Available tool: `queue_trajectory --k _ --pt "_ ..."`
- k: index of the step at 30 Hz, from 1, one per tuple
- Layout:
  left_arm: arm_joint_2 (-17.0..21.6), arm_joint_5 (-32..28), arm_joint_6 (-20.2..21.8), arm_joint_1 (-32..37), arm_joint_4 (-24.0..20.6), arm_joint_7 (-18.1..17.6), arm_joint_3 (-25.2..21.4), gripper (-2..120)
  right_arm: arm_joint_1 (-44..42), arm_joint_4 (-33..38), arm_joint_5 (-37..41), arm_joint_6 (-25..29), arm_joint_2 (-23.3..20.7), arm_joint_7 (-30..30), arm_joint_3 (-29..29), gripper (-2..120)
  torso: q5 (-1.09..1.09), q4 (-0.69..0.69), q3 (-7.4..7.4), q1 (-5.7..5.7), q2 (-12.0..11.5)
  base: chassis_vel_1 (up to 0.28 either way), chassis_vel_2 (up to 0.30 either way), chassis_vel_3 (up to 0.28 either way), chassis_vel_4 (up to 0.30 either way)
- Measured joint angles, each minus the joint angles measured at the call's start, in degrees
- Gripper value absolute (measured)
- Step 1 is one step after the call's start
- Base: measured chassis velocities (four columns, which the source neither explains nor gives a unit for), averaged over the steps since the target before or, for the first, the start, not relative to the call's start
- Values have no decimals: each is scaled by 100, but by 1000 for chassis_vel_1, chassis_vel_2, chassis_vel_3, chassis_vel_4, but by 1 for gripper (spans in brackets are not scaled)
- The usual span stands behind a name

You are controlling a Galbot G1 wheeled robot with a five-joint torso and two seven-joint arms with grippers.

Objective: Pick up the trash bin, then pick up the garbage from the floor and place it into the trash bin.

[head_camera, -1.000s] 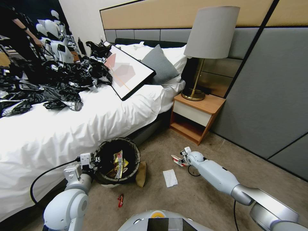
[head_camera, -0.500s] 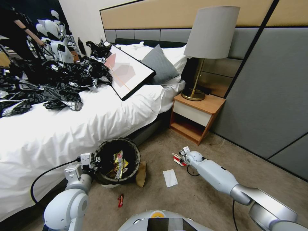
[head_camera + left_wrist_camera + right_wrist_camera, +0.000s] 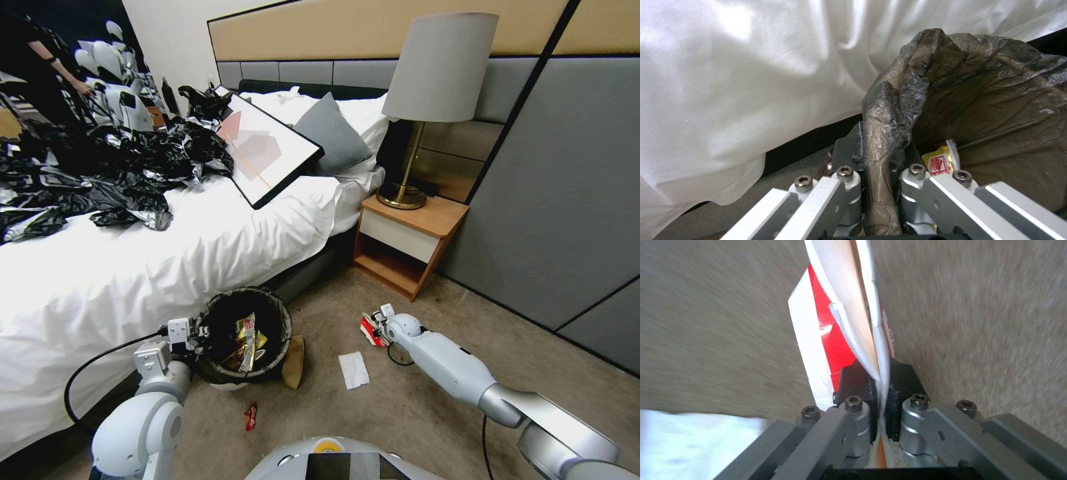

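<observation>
The trash bin, white with a dark bag folded over its rim, stands beside the bed. My left gripper is shut on the bin's left rim. The left wrist view shows the bagged rim pinched in the left gripper, with a yellow wrapper inside. My right gripper is shut on a red-and-white wrapper, low over the carpet near the nightstand. The right wrist view shows that wrapper standing up out of the right gripper. More garbage lies on the floor: a white tissue, a small red wrapper and a brown cardboard piece.
The white bed fills the left, with black plastic sheeting and a framed picture on it. A wooden nightstand with a lamp stands at the grey wall. Open carpet lies between the arms.
My right gripper has shifted slightly with the red-and-white wrapper, which now stands more upright off the carpet. The left arm and the bin have not moved.
</observation>
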Motion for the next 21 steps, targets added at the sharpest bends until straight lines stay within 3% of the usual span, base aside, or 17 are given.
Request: queue_trajectory --k 7,11,13,14,17,21 --pt "1 8 0 -17 0 -18 42 4 -175 1927 1020 0 -659 394 372 1 0 0 0 0 0 0 0 0 0" --pt "1 8 0 -21 12 -17 48 4 -199 2419 1234 0 -818 517 484 1 0 0 0 0 0 0 0 0 0" --pt "-14 12 0 -24 45 -20 54 4 -340 3492 1891 0 -1249 903 983 1 -2 1 0 0 1 0 0 0 0" --pt "-14 12 0 -24 45 -20 54 4 -340 3492 1891 0 -1249 903 983 1 -2 1 0 0 1 0 0 0 0" --pt "-22 18 0 -63 65 -22 65 4 -513 4404 2459 0 -1806 1108 1640 1 0 -3 0 0 1 0 0 0 0" --pt "-26 23 0 -71 82 -18 74 4 -508 4877 2775 0 -2033 1202 1956 1 0 -3 -1 0 1 0 0 0 0"
